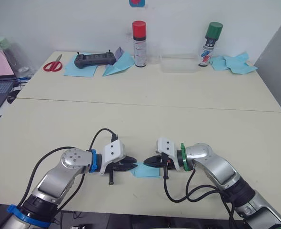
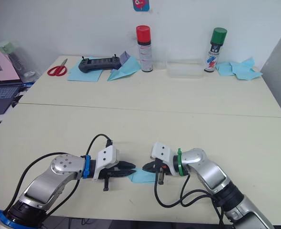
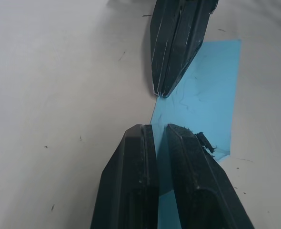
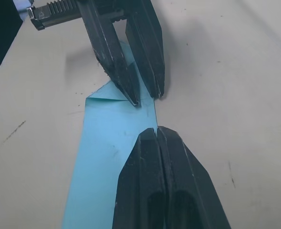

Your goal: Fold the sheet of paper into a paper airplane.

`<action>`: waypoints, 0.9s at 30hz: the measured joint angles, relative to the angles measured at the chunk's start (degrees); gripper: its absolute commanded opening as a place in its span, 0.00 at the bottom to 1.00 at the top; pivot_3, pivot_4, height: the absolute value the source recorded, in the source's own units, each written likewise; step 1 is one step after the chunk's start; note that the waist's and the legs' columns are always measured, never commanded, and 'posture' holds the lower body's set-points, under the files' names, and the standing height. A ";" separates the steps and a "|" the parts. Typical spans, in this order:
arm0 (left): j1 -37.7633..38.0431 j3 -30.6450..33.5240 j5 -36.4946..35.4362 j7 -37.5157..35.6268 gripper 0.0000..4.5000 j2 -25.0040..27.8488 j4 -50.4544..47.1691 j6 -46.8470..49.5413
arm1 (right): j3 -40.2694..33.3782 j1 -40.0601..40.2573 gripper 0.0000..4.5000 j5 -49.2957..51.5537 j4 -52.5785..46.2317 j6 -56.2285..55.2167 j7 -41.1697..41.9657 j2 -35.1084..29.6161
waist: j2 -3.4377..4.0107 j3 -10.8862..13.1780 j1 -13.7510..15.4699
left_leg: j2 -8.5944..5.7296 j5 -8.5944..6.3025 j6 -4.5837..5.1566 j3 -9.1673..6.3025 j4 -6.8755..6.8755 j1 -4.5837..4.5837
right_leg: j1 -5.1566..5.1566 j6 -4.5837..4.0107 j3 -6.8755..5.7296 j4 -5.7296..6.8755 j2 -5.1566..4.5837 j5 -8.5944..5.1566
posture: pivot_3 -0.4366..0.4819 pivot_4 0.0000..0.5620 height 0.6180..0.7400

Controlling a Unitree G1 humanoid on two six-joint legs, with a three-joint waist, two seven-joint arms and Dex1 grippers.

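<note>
A: Between the two grippers, at the near edge of the table [image 1: 188, 114], lies the sheet [image 1: 146, 170], flat and part-folded.

B: How do the fingers stand?

A: Left gripper [image 1: 132, 163] has a narrow gap between its fingers [image 3: 135, 181], with the sheet's edge running through that gap; whether it pinches I cannot tell for sure, but it looks parted. Right gripper [image 1: 148, 161] is pressed fully closed, tip down at the same edge of the paper, holding nothing.

B: And the paper itself?

A: Thin, light, limp. One small corner flap is turned over near the left tips. I judge it will slide on the smooth top and buckle if pushed, and tear if dragged.

B: Where to hold?

A: At an edge, pinning one side flat while the other lifts a corner.
</note>
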 measured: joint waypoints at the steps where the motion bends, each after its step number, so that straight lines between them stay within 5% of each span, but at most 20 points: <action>1: 0.06 -0.04 0.02 0.12 0.17 -0.06 -0.09 0.00 | -0.02 0.22 0.01 -0.01 -0.61 0.00 0.12 -0.98 | 0.00 -0.01 0.03 | -0.01 0.00 0.00 0.00 0.00 0.00 | 0.02 0.00 0.00 -0.02 -0.01 0.00 | 0.48 0.27 1.00; 12: 0.32 -0.53 0.15 1.08 0.17 -0.55 -0.12 0.07 | -6.96 7.61 0.01 3.47 -5.54 -0.28 2.64 -10.79 | 0.00 -0.32 0.21 | -0.02 -0.01 0.01 -0.03 -0.02 0.09 | 0.32 0.09 -0.03 -0.42 -0.05 0.05 | 0.48 0.27 1.00; 19: -0.27 -0.69 0.16 0.63 0.17 -0.55 0.76 -0.53 | -14.08 6.50 0.01 13.30 -6.02 4.61 2.59 -5.20 | 0.02 -0.30 0.01 | -0.02 -0.01 0.01 -0.03 -0.01 0.08 | 0.30 0.15 -0.02 -0.39 -0.04 0.10 | 0.48 0.27 1.00; 27: -0.99 -1.07 0.19 -0.21 0.17 -0.55 1.27 -0.86 | -5.07 2.85 0.01 8.13 -2.50 3.44 2.15 -1.13 | 0.03 -0.29 0.19 | -0.02 -0.01 0.01 -0.02 -0.02 0.02 | 0.26 0.15 -0.03 -0.47 -0.05 0.11 | 0.48 0.27 1.00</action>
